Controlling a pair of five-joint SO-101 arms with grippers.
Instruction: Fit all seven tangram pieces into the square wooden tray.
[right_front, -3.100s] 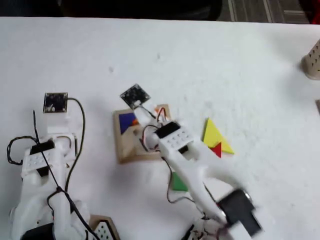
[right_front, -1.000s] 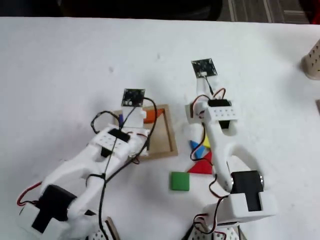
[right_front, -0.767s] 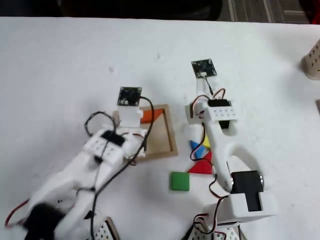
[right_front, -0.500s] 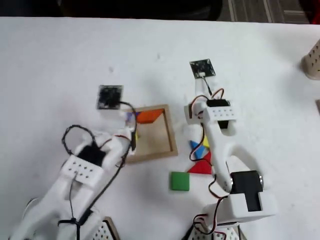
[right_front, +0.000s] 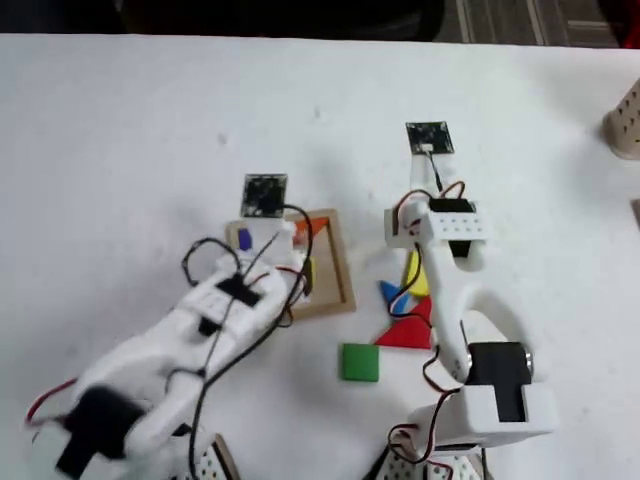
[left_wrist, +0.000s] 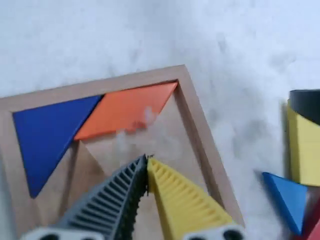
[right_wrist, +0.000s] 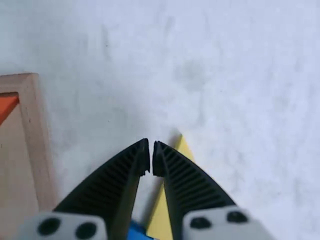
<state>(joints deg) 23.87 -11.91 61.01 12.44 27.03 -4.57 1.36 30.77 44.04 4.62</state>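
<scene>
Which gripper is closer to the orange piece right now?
Left. The left gripper is over the tray, just short of the orange piece. The right gripper is outside the tray, over the yellow triangle.

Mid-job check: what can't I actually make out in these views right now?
- High view: the left arm covers much of the tray, so its piece count is unclear.
- High view: the right arm hides part of the yellow piece and red piece.
- Left wrist view: the left gripper hides the tray floor beneath.
</scene>
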